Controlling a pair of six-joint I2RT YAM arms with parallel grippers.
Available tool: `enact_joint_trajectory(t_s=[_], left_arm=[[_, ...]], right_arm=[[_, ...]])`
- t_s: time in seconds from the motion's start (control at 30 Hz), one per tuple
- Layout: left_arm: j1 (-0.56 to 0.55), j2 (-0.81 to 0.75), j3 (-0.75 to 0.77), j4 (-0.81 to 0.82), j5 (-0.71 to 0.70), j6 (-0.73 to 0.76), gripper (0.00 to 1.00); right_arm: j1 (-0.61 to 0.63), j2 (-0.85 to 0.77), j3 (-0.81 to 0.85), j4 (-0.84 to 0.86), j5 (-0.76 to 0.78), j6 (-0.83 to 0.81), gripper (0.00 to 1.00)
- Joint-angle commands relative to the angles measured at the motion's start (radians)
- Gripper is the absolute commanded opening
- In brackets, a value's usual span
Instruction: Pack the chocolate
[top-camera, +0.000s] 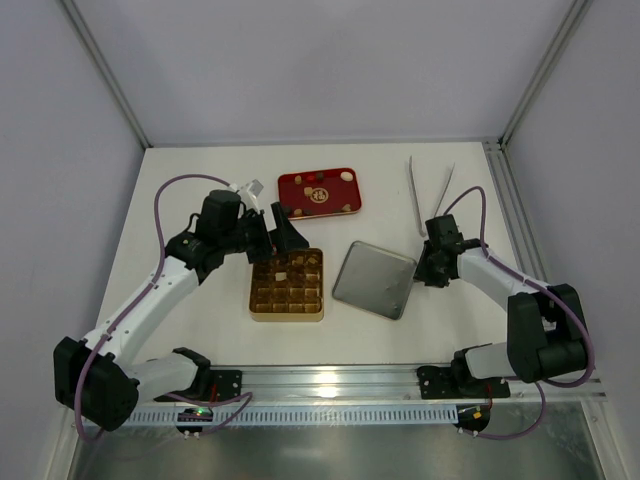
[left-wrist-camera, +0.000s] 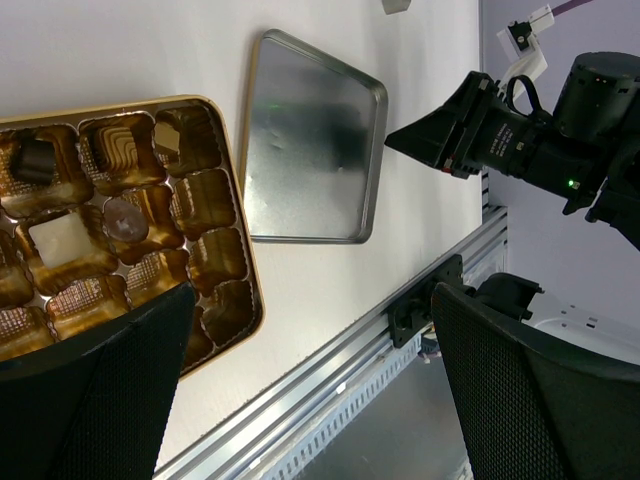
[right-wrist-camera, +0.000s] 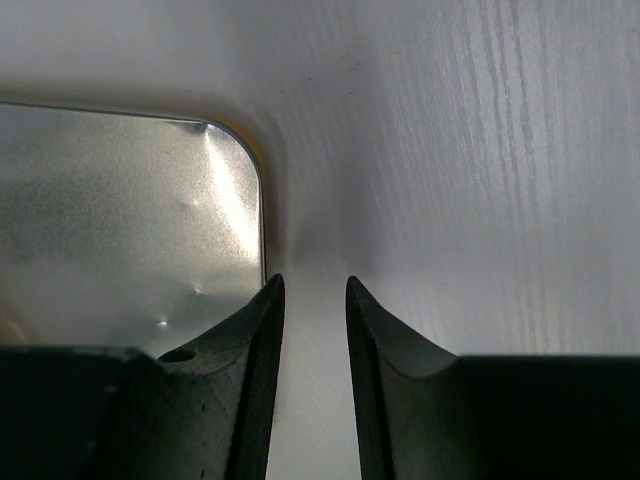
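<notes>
Over the gold square compartment box (top-camera: 287, 316) | left gripper (top-camera: 275, 240) spread wide, empty | right gripper (right-wrist-camera: 313, 285) narrowly apart, grasping nothing, beside the silver metal lid (right-wrist-camera: 120, 220) | small brown and cream chocolate pieces (left-wrist-camera: 62, 240): a few in box, more on red rectangular tray (top-camera: 283, 195) | handling: probably light, smooth, easily dented; pinch gently across opposite sides.

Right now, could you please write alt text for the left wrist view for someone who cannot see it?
The open left gripper hovers over a gold compartment box holding a few chocolates, most cells empty. A shallow silver tin lies beside it on the white table, the right gripper just beyond.
</notes>
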Motion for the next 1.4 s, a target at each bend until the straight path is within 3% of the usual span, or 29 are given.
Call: enact_joint_trajectory(t_s=[0.0,0.53,1.2,1.37], left_arm=[[-0.004,-0.009,0.027,0.012,0.029,0.013,0.98],[-0.004,-0.039,-0.001,0.015,0.029,0.007,0.98],[-0.007,-0.025,0.002,0.021,0.034,-0.004,0.98],[-0.021,0.000,0.005,0.038,0.046,-0.004,0.98]], right_arm=[[0.008,0.025,0.020,0.032,0.029,0.012,0.33],[0.015,-0.066,0.034,-0.010,0.064,0.036,0.34],[0.025,0.100,0.080,0.105,0.006,0.044,0.33],[0.026,0.129,0.077,0.125,-0.005,0.044,0.27]])
